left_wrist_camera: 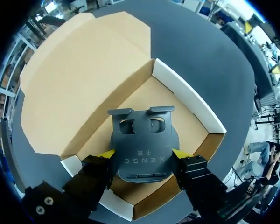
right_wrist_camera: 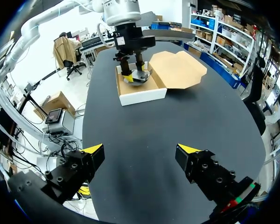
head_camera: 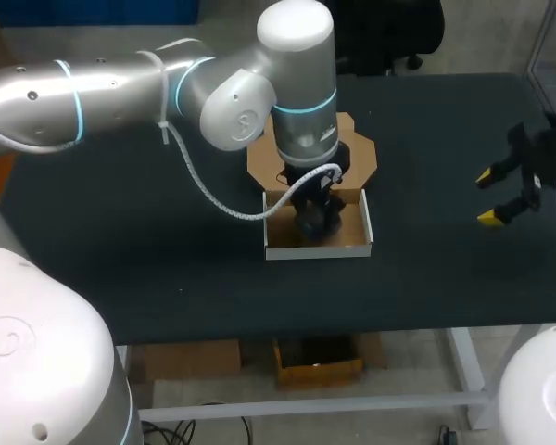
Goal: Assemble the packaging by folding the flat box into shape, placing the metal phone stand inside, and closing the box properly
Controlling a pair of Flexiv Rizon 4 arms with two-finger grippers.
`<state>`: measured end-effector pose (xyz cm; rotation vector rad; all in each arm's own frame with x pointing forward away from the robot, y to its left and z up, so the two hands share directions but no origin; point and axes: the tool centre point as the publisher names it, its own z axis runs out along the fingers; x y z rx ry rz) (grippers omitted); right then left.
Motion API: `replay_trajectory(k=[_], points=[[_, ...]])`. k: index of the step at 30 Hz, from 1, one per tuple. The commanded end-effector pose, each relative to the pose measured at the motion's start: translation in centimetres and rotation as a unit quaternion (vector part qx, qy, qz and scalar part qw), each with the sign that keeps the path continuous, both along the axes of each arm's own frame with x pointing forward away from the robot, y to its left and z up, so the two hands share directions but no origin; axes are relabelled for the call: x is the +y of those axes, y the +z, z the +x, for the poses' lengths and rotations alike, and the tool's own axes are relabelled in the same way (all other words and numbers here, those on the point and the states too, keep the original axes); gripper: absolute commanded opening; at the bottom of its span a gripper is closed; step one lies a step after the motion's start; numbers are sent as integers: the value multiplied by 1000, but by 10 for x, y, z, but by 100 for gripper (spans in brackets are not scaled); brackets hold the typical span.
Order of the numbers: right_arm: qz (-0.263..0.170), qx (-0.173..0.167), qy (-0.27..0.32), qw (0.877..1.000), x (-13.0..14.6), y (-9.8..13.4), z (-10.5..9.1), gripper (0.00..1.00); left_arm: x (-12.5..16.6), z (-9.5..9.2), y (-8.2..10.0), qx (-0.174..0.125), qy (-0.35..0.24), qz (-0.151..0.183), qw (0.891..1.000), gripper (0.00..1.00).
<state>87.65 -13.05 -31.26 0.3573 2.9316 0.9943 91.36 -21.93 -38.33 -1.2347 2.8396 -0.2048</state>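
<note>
The metal phone stand (left_wrist_camera: 142, 147) is inside the open box (head_camera: 317, 248), just over its brown floor. The left gripper (left_wrist_camera: 142, 156) is clamped on it, one finger on each side. I think it should set the stand down flat, let go slowly, then lift straight up so it doesn't bump the walls. The lid (left_wrist_camera: 79, 79) lies open toward the far edge of the dark, flat table (head_camera: 120, 250). The box sits near the table's middle. The right gripper (right_wrist_camera: 140, 151) hangs near the right edge, fingers apart, holding nothing.
</note>
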Motion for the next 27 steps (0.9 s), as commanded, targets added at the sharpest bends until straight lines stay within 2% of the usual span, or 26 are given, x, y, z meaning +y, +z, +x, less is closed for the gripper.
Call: replay_trajectory(k=[1, 2, 3, 4, 5, 16, 22, 27], points=[[2, 1, 1, 1000, -1, 1, 0, 100, -4, 4, -2, -1, 5, 9, 1000, 25], [2, 1, 1, 1000, -1, 1, 0, 100, -4, 5, -2, -1, 6, 10, 1000, 35], [2, 1, 1, 1000, -1, 1, 0, 100, -3, 6, -2, -1, 7, 11, 1000, 40], [2, 1, 1, 1000, -1, 1, 0, 100, -2, 7, -3, -1, 9, 11, 1000, 58], [2, 1, 1, 1000, -1, 1, 0, 100, -1, 7, -3, -1, 10, 11, 1000, 100], [2, 1, 1, 1000, -1, 1, 0, 100, 4, 2, 3, 3, 44, 11, 999, 100], [2, 1, 1, 1000, -1, 1, 0, 100, -2, -12, 11, 15, 102, 10, 995, 100], [2, 1, 1, 1000, -1, 1, 0, 100, -11, -22, 11, 9, 150, 14, 989, 100]])
